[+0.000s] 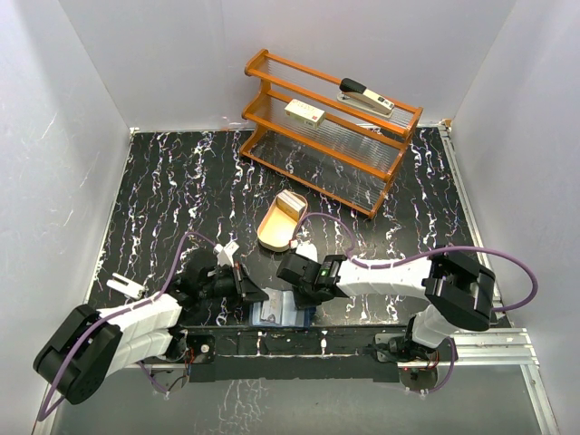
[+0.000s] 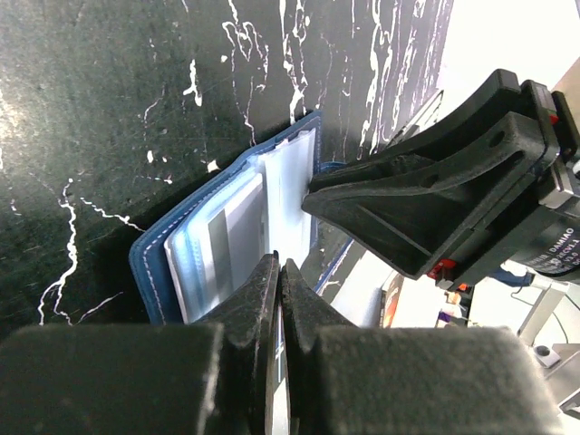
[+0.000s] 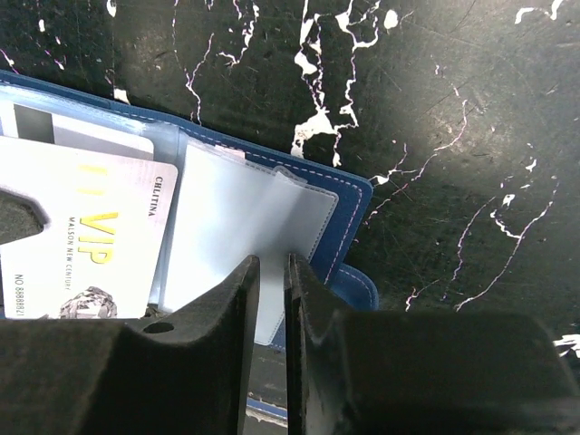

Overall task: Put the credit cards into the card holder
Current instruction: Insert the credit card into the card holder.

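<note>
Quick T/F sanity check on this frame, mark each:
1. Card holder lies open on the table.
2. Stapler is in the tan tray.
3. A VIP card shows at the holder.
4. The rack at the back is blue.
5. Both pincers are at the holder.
1. True. The card holder lies open near the arm bases, pale pockets up.
2. False. The stapler lies on the top shelf of the rack, not in the tray.
3. True. The VIP card shows on the holder's pockets in the right wrist view.
4. False. The rack is orange.
5. True. The left pincer and the right pincer both sit at its pocket leaves.
</note>
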Available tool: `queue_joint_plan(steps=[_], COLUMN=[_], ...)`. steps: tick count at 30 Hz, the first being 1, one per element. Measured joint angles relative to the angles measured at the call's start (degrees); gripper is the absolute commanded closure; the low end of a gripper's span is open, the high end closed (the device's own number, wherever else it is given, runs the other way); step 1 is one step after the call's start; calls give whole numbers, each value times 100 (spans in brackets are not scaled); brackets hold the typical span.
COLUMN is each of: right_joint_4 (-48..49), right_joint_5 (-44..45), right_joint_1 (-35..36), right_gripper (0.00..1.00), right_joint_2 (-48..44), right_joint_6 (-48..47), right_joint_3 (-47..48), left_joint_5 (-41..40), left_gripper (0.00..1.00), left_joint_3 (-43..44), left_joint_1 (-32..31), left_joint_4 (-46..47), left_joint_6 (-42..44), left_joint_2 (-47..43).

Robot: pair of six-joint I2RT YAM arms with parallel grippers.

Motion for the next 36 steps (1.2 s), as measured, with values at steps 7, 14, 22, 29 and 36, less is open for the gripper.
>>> queue_joint_plan(steps=[7,14,22,29,36], right_joint_4=[74,188,190,236,273], right_joint_5=[24,22,24,24,22], right_joint_1=[0,2,2,2,4], right_gripper=[85,86,86,86,86], right_joint_2=[-15,-68,-68,-98,-120], right_joint_6=[7,11,9,13,22], right_joint_3=[-35,-118,-120,-166,-195], left_joint_5=[20,20,15,-13,-61], left_gripper=[100,100,100,100,100], left_joint_3=[0,-26,-109,-142,-144], left_joint_1=[0,0,-2,-11,-24], left_joint_4=[24,197,474,542,726], left_joint_6=[-28,-46,-101,-107,-125], left_joint_2=[-76,90,411,474,634])
